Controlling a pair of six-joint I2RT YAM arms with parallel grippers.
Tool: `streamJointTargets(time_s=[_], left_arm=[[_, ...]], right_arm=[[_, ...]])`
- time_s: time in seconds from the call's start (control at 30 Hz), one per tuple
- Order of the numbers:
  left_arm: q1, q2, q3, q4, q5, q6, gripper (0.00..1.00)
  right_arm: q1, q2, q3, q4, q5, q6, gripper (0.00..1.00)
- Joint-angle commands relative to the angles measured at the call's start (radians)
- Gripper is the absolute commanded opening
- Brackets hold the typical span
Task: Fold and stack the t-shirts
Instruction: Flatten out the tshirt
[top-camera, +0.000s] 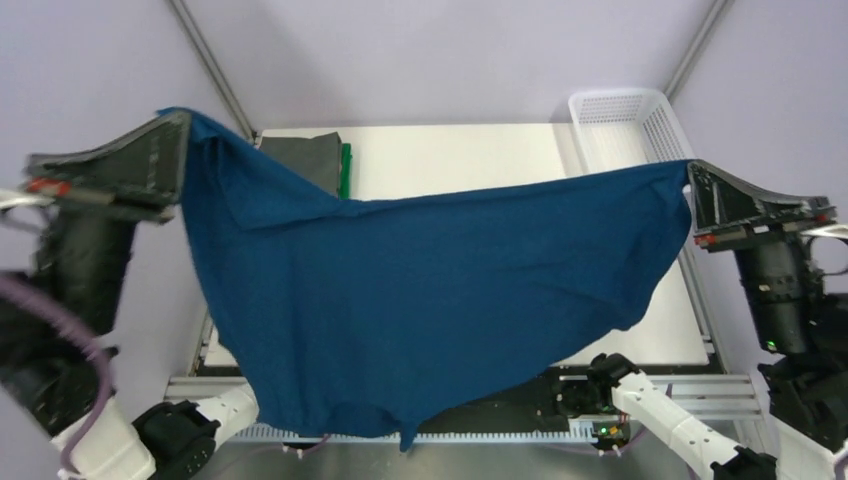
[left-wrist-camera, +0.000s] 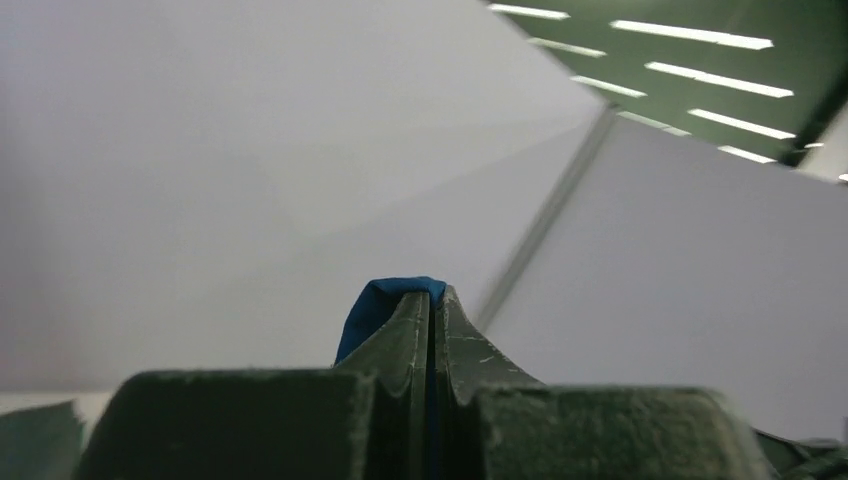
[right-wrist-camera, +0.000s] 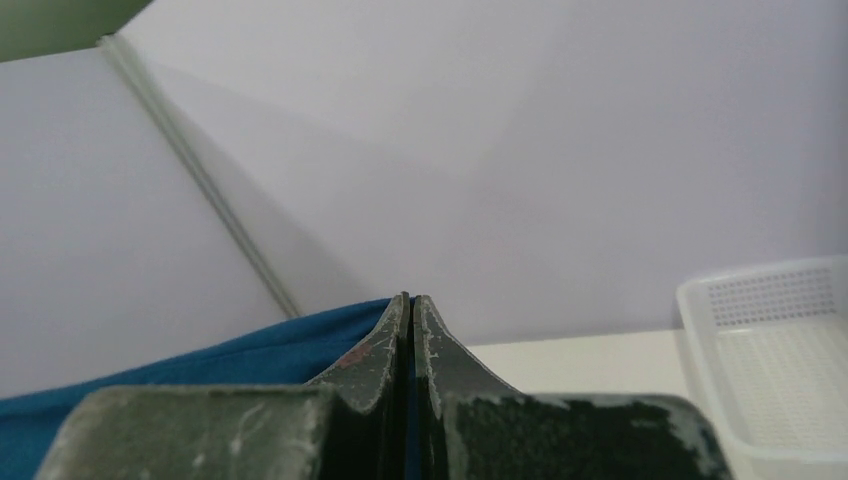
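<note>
Surroundings: folded grey shirt (top-camera: 305, 155), green shirt (top-camera: 346, 170) showing at its right edge, on the tabletop (top-camera: 460, 160) at far left. White mesh basket (top-camera: 625, 110) at the far right corner. Hanging cloth hides most of the tabletop and part of the grey shirt.

Navy t-shirt (top-camera: 420, 290): held aloft, spread between both arms, top edge sagging mid-span, creased, lower part drooping over the near edge.

Left pincer (top-camera: 185, 118): clamped tight on its left corner.

Right pincer (top-camera: 690, 170): clamped tight on its right corner.
</note>
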Motion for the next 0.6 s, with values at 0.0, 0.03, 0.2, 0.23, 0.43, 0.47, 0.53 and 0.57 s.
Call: streamJointTargets(time_s=[0.0, 0.03, 0.2, 0.23, 0.43, 0.47, 0.53, 0.57], left_arm=[[0.004, 0.076, -0.205, 0.088, -0.306, 0.1, 0.0], [0.004, 0.083, -0.293, 0.122, -0.391, 0.115, 0.0], [0.039, 0.171, -0.587, 0.243, -0.587, 0.14, 0.0], [0.066, 0.201, -0.628, 0.243, -0.559, 0.107, 0.0], [0.245, 0.455, -0.761, 0.351, -0.35, 0.022, 0.0], [0.26, 0.508, -0.756, 0.377, -0.311, 0.022, 0.0], [0.285, 0.617, -0.725, 0.397, -0.234, 0.019, 0.0], [0.295, 0.667, -0.7, 0.404, -0.202, 0.017, 0.0]], right_arm=[[0.001, 0.023, -0.135, 0.029, 0.229, -0.031, 0.0], [0.001, 0.032, -0.19, 0.051, 0.288, -0.021, 0.0], [0.001, 0.062, -0.513, 0.201, 0.538, -0.003, 0.0], [0.0, 0.069, -0.562, 0.225, 0.576, 0.008, 0.0], [-0.08, 0.23, -0.756, 0.397, 0.584, 0.014, 0.0], [-0.116, 0.268, -0.77, 0.421, 0.542, 0.027, 0.0], [-0.189, 0.352, -0.808, 0.516, 0.455, 0.043, 0.0], [-0.219, 0.399, -0.824, 0.569, 0.418, 0.051, 0.0]])
